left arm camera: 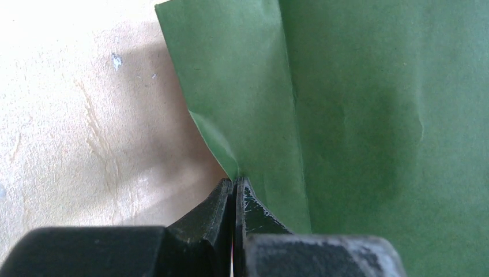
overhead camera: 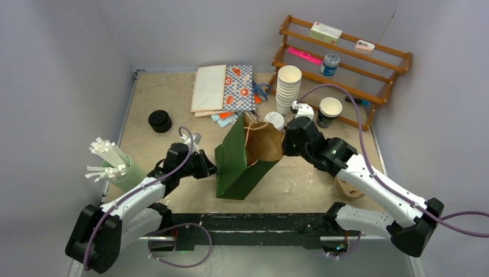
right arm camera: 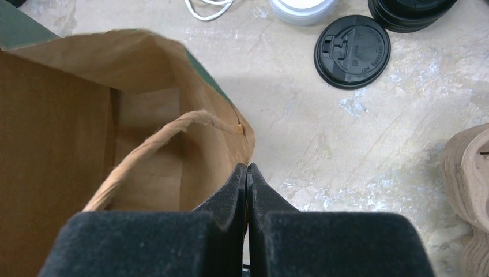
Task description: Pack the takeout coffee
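The left gripper [overhead camera: 212, 169] is pinching a side fold of the green paper bag [overhead camera: 236, 164], its fingers clenched flat on the crease low on the bag's left wall. The right gripper [right arm camera: 247, 168] is clamping the opposite rim of the bag's mouth, just beside the twisted paper handle [right arm camera: 155, 141], so the brown inside is standing open between the two arms. The takeout coffee [overhead camera: 275, 120] is sitting on the surface [overhead camera: 167, 92] well to the left of the bag, outside it, behind the left gripper. Its round black lid is showing, with the black body. It is lying well apart from the right gripper, with the whole bag between them. A loose black lid [right arm camera: 352, 51] is lying flat near the round white tub.
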`<state>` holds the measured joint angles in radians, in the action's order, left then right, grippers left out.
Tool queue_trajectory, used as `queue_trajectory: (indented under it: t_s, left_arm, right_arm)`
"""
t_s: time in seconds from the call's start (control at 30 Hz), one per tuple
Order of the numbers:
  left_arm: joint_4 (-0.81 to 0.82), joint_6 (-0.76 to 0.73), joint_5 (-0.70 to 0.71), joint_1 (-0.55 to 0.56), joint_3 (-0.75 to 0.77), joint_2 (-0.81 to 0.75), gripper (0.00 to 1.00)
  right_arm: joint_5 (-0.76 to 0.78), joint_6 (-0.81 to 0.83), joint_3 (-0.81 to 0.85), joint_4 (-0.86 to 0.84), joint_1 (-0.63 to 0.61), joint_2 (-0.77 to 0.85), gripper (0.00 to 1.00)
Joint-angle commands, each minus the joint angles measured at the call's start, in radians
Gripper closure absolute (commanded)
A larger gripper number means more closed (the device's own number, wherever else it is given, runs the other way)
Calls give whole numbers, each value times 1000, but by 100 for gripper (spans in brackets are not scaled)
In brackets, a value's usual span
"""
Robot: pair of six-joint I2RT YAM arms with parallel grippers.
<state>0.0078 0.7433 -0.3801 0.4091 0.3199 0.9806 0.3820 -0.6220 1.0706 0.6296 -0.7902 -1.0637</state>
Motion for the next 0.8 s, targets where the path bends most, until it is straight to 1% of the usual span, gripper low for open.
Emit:
queue_trajectory:
  t_s: [0.0,0.03,0.1,0.17,0.3,0.4,0.43,0.53,0.6,0.73,0.77]
  left_arm:
    - [77,4,12,-18,-52,48,100]
    - [85,2,11,-18,-55,57,97]
    - [79,-3,22,-18,-50,56,89]
    - [58,-5,52,-18,-48,28,78]
    - [-57,38,198,-18,-55,-135,56]
    - [-136,55,282,-18,-44,-249,47]
    - [-146,45,282,-17,-33,-277,45]
    - [-176,14,216,-16,45,-307,40]
    - [-218,-6,161,-15,148,-296,34]
    - [-308,-6,109,3,338,-262,22]
    - [-319,0,106,13,378,-259,21]
  right_arm:
    - [0,43,68,3,15,5,100]
    - [-21,51,70,-6,15,3,100]
    - [-52,58,85,-14,16,-7,100]
    - [-73,69,111,-15,16,-24,100]
    - [-88,86,179,-7,16,-67,100]
    - [-50,116,227,-21,15,-101,100]
    - [-45,125,241,-20,14,-114,100]
    - [-31,132,275,-4,14,-153,100]
    - [-30,136,291,-3,14,-170,100]
    - [-44,142,314,-9,12,-190,100]
    - [-45,142,323,-9,12,-198,100]
